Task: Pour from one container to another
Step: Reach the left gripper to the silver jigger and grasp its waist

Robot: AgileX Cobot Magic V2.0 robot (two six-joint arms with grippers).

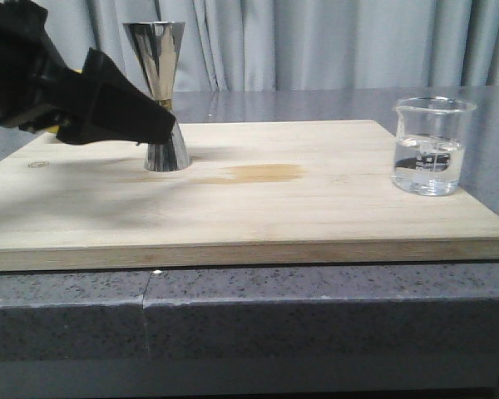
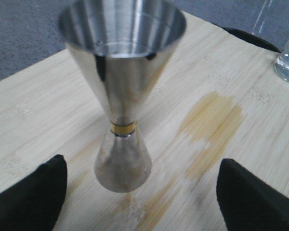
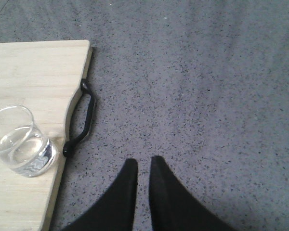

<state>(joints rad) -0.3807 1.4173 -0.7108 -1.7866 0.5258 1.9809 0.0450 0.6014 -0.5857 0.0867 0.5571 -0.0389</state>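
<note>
The steel hourglass jigger [image 1: 162, 91] stands upright on the wooden board [image 1: 316, 216] at the back left, its gold band at the waist. My left gripper [image 1: 160, 126] is open around its lower cone. In the left wrist view the jigger [image 2: 121, 96] stands between the wide-apart black fingers [image 2: 36, 192] of that gripper [image 2: 142, 163], touching neither. The clear glass beaker [image 1: 430, 148], partly filled with clear liquid, sits near the board's right edge. My right gripper [image 3: 143, 163] hovers shut and empty over the grey counter, to one side of the beaker [image 3: 21, 144].
A yellowish stain [image 1: 258, 173] marks the board right of the jigger. A black handle [image 3: 84, 115] is fixed to the board's right end. The speckled grey counter [image 3: 207, 96] surrounds the board, and a grey curtain [image 1: 333, 41] hangs behind.
</note>
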